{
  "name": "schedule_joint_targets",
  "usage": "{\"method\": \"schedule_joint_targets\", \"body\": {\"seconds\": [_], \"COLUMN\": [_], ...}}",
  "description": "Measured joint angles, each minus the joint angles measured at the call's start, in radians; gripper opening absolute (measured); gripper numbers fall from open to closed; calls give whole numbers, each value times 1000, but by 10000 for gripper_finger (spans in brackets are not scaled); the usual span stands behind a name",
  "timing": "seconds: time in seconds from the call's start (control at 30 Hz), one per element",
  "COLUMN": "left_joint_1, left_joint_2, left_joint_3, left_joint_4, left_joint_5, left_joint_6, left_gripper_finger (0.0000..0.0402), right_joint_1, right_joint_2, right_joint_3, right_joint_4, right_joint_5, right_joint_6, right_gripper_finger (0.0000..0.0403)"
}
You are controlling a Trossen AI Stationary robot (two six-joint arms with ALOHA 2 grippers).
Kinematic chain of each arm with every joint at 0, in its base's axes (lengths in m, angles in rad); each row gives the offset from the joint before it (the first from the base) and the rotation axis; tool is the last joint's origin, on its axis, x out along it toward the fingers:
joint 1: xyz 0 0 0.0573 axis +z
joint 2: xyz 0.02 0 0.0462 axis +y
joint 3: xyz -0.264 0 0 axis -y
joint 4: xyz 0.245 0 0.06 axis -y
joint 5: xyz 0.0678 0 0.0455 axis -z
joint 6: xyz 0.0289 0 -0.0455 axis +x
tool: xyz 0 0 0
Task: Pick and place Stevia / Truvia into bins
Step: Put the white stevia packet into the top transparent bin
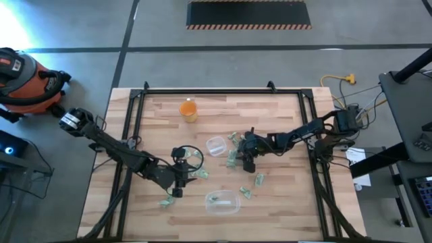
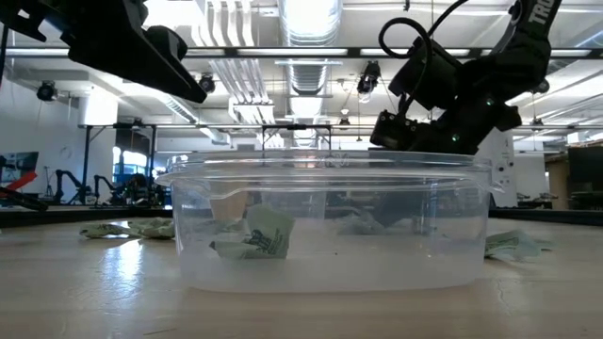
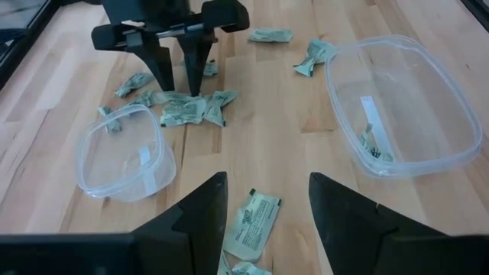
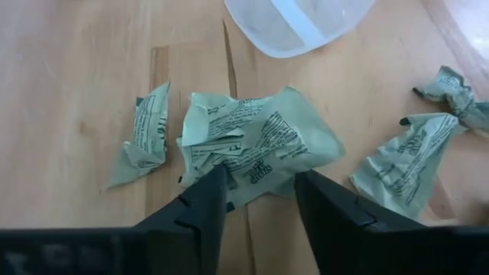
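Pale green-and-white Stevia sachets lie scattered on the wooden table (image 1: 283,202). My right gripper (image 4: 260,182) is open and points slanting down at a crumpled sachet (image 4: 263,141) beside the small clear bin (image 1: 216,146). Its fingers stand either side of that sachet's near edge. My left gripper (image 3: 267,187) hangs open in the air above another flat sachet (image 3: 252,223), touching nothing. The larger clear tub (image 1: 223,201) stands near the table's front edge, with a sachet (image 2: 259,235) on its floor. My right gripper comes slanting down from the table's right side, and its fingertips (image 4: 210,187) stand at the two sides of the crumpled sachet's near edge (image 4: 256,177). The sachet lies on the table. I cannot tell whether the fingers touch it.
An orange cup (image 1: 188,109) stands at the table's far side. More sachets lie around the small bin (image 3: 122,156), near the tub (image 3: 401,107) and toward the front left (image 1: 165,202). A black frame (image 1: 202,92) runs along the table's far edge and sides.
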Motion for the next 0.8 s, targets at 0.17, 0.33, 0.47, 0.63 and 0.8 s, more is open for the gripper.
{"method": "schedule_joint_targets", "body": {"seconds": [0.17, 0.33, 0.47, 0.63, 0.8], "left_joint_1": [0, 0, 0, 0, 1], "left_joint_2": [0, 0, 0, 0, 0], "left_joint_3": [-4, -14, -14, -14, -14], "left_joint_4": [0, -1, 0, -1, -1], "left_joint_5": [0, 0, 0, 0, 0], "left_joint_6": [0, -1, -1, -1, -1], "left_gripper_finger": [168, 168, 168, 168, 168], "right_joint_1": [0, 0, 0, 0, 0], "right_joint_2": [-3, -4, -9, -59, -155], "right_joint_3": [1, 1, 1, 1, 1], "right_joint_4": [-3, -3, -7, -34, -104], "right_joint_5": [4, 6, 10, 13, 19], "right_joint_6": [-25, -31, -34, -35, -33], "right_gripper_finger": [73, 17, 10, 9, 9]}}
